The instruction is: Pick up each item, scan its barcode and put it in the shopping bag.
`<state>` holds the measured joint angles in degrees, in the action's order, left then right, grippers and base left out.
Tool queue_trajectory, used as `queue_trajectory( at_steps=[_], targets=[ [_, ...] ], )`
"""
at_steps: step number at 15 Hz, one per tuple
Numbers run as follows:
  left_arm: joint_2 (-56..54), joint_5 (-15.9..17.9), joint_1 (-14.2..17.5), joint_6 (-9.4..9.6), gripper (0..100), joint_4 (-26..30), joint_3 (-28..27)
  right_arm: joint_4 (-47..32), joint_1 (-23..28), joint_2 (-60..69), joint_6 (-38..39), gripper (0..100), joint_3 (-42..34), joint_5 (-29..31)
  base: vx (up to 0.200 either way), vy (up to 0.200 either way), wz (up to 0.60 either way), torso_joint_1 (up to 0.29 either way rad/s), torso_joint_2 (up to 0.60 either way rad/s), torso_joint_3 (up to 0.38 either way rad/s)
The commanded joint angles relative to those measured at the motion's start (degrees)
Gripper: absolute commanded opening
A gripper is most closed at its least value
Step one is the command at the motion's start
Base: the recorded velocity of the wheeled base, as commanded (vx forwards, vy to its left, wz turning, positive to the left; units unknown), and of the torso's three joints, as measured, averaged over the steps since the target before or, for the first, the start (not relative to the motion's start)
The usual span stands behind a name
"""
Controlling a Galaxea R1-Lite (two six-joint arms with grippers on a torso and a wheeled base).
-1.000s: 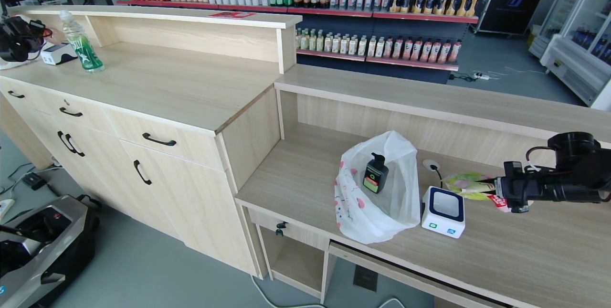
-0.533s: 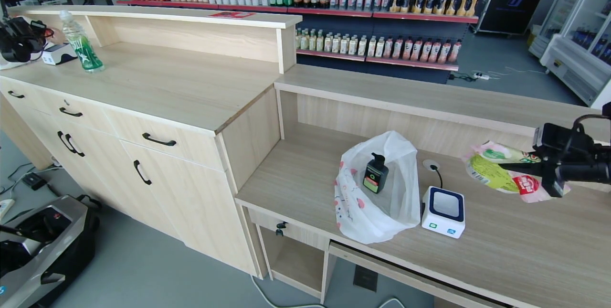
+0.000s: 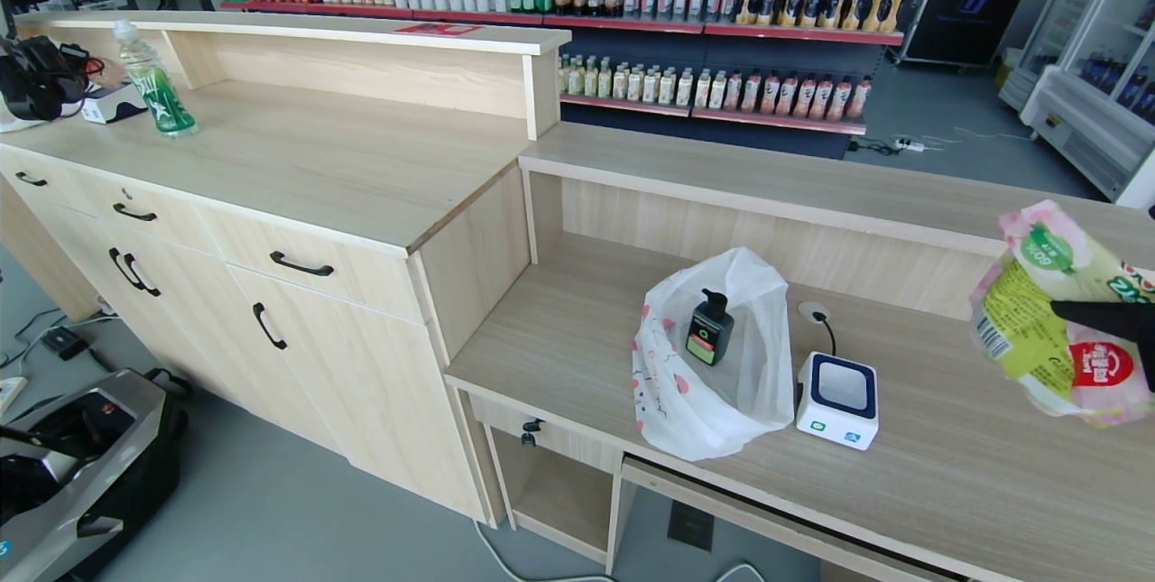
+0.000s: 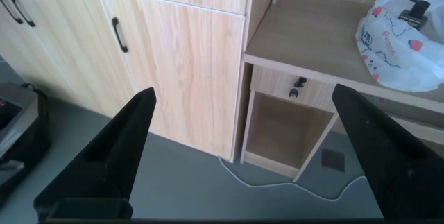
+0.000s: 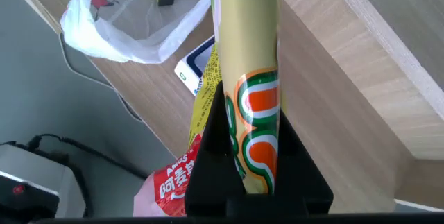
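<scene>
A long wooden counter (image 3: pixel 559 338) is seen from above, with a higher section on the left and a lower worktop on the right. Behind it, store shelves (image 3: pixel 722 27) are lined with rows of bottled drinks. A thin white shopping bag (image 3: pixel 677 411) printed with red shapes is set open on the lower worktop, near its front edge. A pink, green and yellow snack pack (image 3: pixel 1038 311) is held in the air above the right end of the worktop, well apart from the bag; a barcode is visible on its lower left edge. The pack is clamped between the jaws of the right gripper (image 5: pixel 250 106), which are closed on its middle. A small white scanner (image 3: pixel 837 400) with a dark-framed window is placed just beside the bag, on its right. A black pump bottle (image 3: pixel 710 329) is stood upright inside the bag. A green bottle (image 3: pixel 153 81) is stood on the high section, far left. The left gripper (image 4: pixel 243 92) is held above the floor in front of the cabinet doors, its jaws spread wide with nothing between them.
</scene>
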<state>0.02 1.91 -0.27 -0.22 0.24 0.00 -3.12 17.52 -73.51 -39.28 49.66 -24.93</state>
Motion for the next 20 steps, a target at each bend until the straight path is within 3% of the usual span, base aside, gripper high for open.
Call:
queue_trajectory(
  at_steps=[1,3,4,6,7,10,13,16,17,18,20],
  targets=[
    [0.06,0.02,0.0,-0.04,100,0.02,0.0,1.54,-0.64,2.49,2.36,0,-0.27,0.14,0.0,0.0,0.6,0.002,0.0,0.002],
    [0.06,0.02,0.0,-0.04,100,0.02,0.0,7.08,-3.37,2.49,6.23,0,-1.41,2.69,0.0,0.0,0.6,0.0,0.0,0.007],
    [0.06,0.02,0.0,-0.04,100,0.02,0.0,11.91,-8.11,1.79,11.33,0,-2.47,8.58,0.0,0.0,0.6,0.012,0.0,0.002],
    [0.06,0.02,0.0,-0.04,100,0.02,0.0,13.58,-15.67,-1.37,18.45,0,-1.85,18.6,0.0,0.0,0.6,0.0,0.0,0.005],
    [0.06,0.02,0.0,-0.04,100,0.02,0.0,13.58,-17.34,-3.75,21.17,0,-1.85,20.01,0.0,0.0,0.0,0.0,0.0,0.0],
    [0.06,0.02,0.0,-0.04,100,0.02,0.0,15.16,-17.43,-9.9,22.49,0,-1.76,19.22,0.0,0.0,0.0,0.0,0.0,0.0],
    [0.06,0.02,0.09,-0.04,100,0.02,0.0,15.25,-13.91,-16.49,22.23,0,-3.43,12.27,0.0,0.0,0.0,0.0,0.0,0.0],
    [0.06,0.02,0.0,-0.04,100,0.02,0.0,15.6,-9.08,-22.73,16.43,0,-3.35,6.03,0.0,0.0,0.0,0.0,0.0,0.0],
    [0.06,0.02,0.0,-0.04,100,0.02,0.0,15.6,-9.08,-22.73,16.43,0,-3.35,6.03,0.0,0.0,0.0,0.0,0.0,0.0],
    [0.06,0.02,0.0,-0.04,100,0.02,0.0,15.69,-8.64,-25.46,14.32,0,-3.17,1.9,0.0,0.0,0.0,0.0,0.0,0.0],
    [0.06,0.02,0.0,-0.04,100,0.02,0.0,16.57,-8.64,-28.0,11.77,0,-3.35,1.46,0.0,0.0,0.0,0.0,0.0,0.0]
  ],
)
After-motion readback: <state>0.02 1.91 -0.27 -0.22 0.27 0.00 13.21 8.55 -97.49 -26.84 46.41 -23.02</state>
